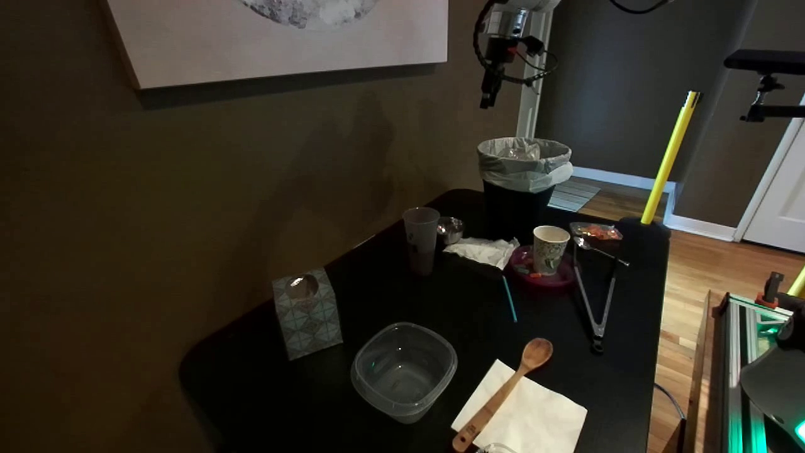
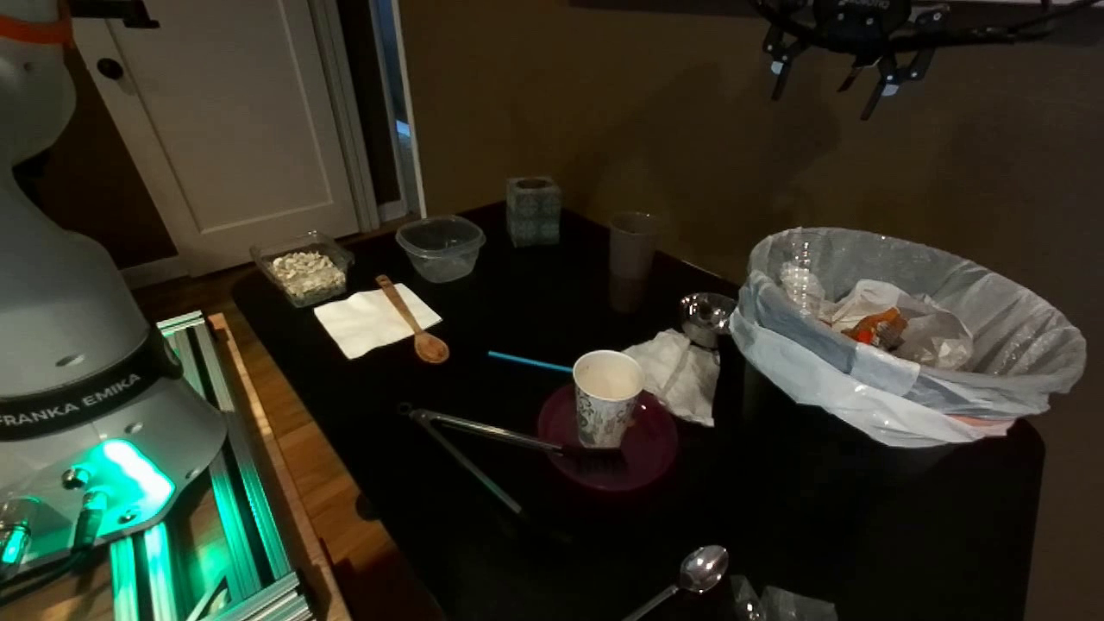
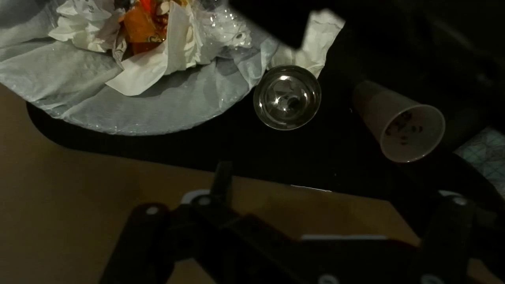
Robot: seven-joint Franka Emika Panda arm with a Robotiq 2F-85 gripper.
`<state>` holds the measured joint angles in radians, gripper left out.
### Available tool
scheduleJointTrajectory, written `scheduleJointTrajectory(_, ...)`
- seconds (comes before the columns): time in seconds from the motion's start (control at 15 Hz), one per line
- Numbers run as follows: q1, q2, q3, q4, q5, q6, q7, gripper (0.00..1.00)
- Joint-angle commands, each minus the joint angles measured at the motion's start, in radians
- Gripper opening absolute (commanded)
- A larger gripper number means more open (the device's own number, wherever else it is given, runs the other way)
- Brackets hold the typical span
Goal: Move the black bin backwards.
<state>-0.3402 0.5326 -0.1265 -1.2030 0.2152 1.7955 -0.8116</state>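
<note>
At the far end of the table point(image 1: 465, 302), in an exterior view: black bin point(image 1: 517, 207), upright.
Gripper point(image 2: 824, 99): above the table, fingers spread apart.
Left of bin: metal bowl point(image 1: 450, 230), just beside.

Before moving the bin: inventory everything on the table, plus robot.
bin: 1, black, near wall
bowl: 1, silver, beside bin
tumbler: 1, translucent, near bowl
plate: 1, purple, under cup
cup: 1, white, on plate
straw: 1, blue, near plate
tongs: 1, silver, by plate
spoons: 2, brown/silver, on napkin/near tongs
napkins: 2, white, under spoon/near bowl
package: 1, clear, near tongs
containers: 2, clear, near brown spoon
box: 1, bluish, near wall
gripper: 1, black, mid-air
arm: 1, grey, beside table
</note>
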Motion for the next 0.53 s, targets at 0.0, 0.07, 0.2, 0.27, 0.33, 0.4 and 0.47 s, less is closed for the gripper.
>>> scheduleJointTrajectory(0.0, 0.0, 0.0, 0.0, 0.0, 0.0, 0.0, 0.0, 1.0)
scheduleJointTrajectory(0.07, 0.029, -0.007, -0.024, -0.038, -0.033, 0.09, 0.081, 1.0)
scheduleJointTrajectory(0.2, 0.067, -0.024, -0.048, -0.113, -0.076, 0.212, 0.185, 1.0)
scheduleJointTrajectory(0.27, 0.088, -0.031, -0.056, -0.154, -0.106, 0.296, 0.221, 1.0)
scheduleJointTrajectory(0.33, 0.111, -0.031, -0.07, -0.187, -0.143, 0.37, 0.268, 1.0)
scheduleJointTrajectory(0.4, 0.142, -0.032, -0.09, -0.223, -0.199, 0.425, 0.326, 1.0)
scheduleJointTrajectory(0.47, 0.168, -0.033, -0.111, -0.259, -0.253, 0.479, 0.382, 1.0)
